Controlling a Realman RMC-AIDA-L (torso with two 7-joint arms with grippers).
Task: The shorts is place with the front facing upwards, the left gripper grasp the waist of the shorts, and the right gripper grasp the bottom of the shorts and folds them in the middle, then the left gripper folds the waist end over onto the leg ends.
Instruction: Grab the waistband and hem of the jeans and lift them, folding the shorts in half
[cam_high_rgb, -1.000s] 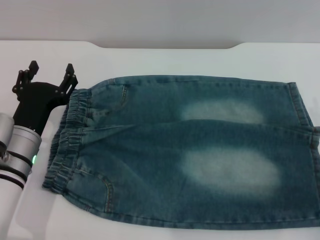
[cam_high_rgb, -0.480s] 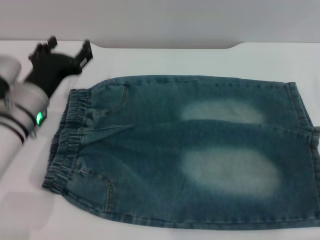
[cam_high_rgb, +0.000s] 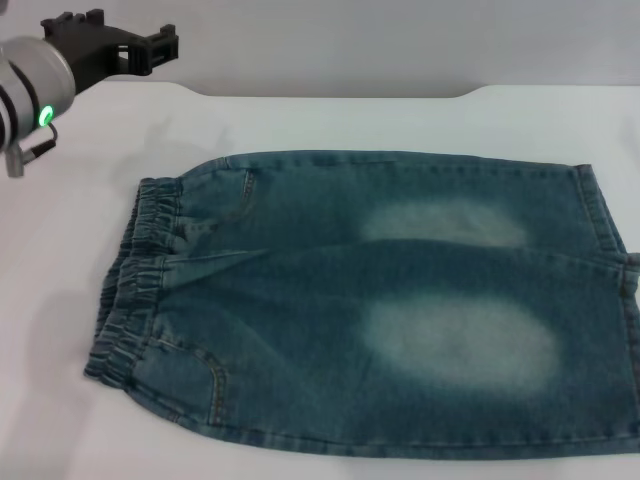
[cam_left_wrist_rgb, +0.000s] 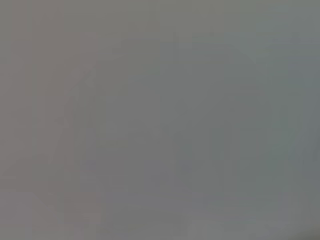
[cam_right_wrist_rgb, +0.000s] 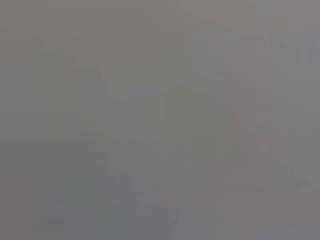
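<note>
- A white table (cam_high_rgb: 330, 120) fills the head view, with a grey wall behind it.
- The shorts (cam_high_rgb: 380, 300) lie flat across the middle and right, the waist (cam_high_rgb: 130, 285) toward the left, the leg ends (cam_high_rgb: 615, 280) at the right edge.
- The left gripper (cam_high_rgb: 110, 45) hangs in the upper left corner, well apart from the denim, holding nothing; its prongs are spread.
- The right gripper is out of sight; both wrist views show only blank grey.
- Risk: pinching only the top layer of the gathered band would let the fold drag crooked.
- No label or writing is readable.
</note>
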